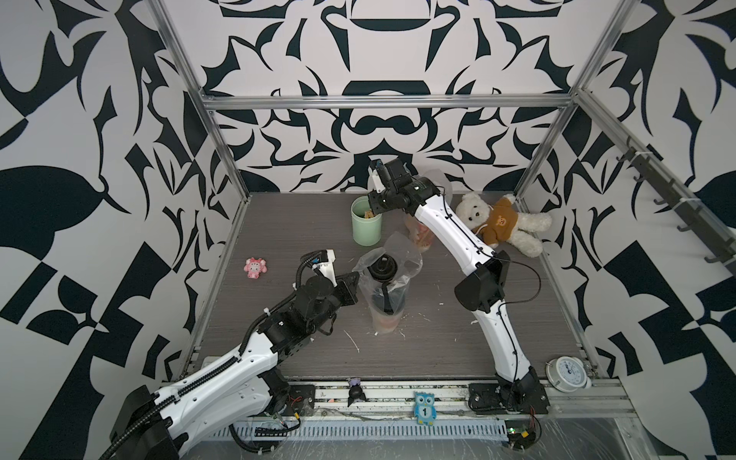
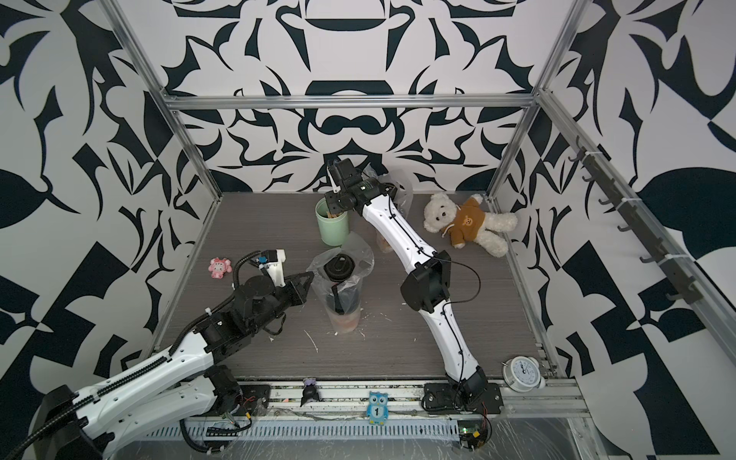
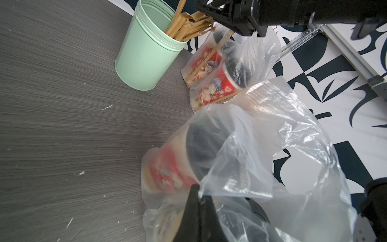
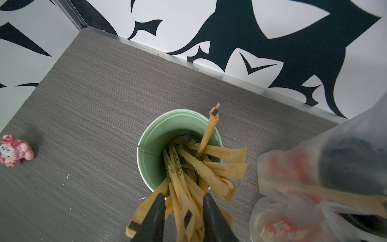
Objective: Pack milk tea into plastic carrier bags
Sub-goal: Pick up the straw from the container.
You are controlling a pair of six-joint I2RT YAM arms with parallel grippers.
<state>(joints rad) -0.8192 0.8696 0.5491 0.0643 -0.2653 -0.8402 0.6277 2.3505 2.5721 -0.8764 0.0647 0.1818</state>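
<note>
A clear plastic carrier bag [image 1: 402,261] [image 2: 360,259] stands mid-table in both top views, holding two black-lidded milk tea cups [image 1: 383,267]; a red cup side [image 3: 167,171] shows through it. My left gripper [image 3: 199,193] [image 1: 355,283] is shut on that bag's rim. A second bag [image 3: 257,48] with two red cartoon cups [image 3: 211,69] lies behind, partly hidden by the right arm in the top views. My right gripper [image 4: 182,201] [image 1: 372,211] hangs over the mint-green cup [image 4: 150,146], jaws apart with several paper-wrapped sticks [image 4: 188,184] between them.
A teddy bear [image 1: 502,223] lies at the back right and a pink toy [image 1: 255,269] at the left. A white clock [image 1: 567,372] and an owl tag [image 1: 424,408] sit on the front rail. The back wall is close behind the green cup [image 1: 364,227].
</note>
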